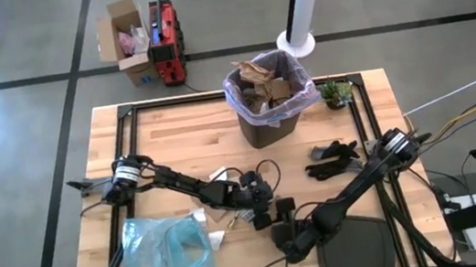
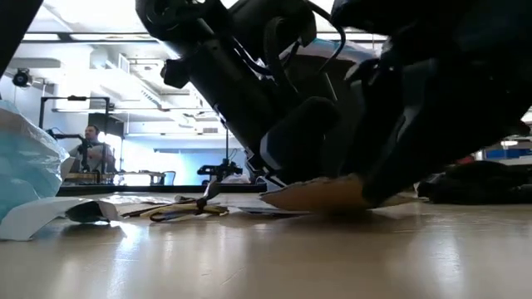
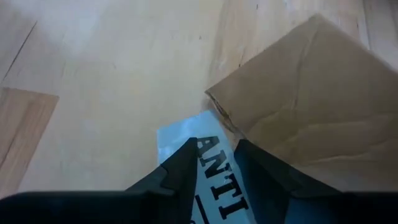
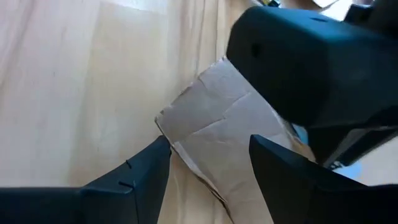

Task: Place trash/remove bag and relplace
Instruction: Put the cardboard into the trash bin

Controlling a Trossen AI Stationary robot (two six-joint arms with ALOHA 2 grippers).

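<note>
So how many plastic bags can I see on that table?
2. A lavender-pink liner lines the black bin at the table's far edge; a light-blue bag lies at the near left corner. Others may be hidden.

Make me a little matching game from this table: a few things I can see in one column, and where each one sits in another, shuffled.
Things:
1. bin
2. blue bag
3. black gloves
4. cardboard scrap

Places:
A. near front left corner of the table
B. flat on the wood, between both grippers
C. far middle of the table, lined and full of scraps
D. right of centre, beside the right arm

Pairs: 1-C, 2-A, 3-D, 4-B
</note>
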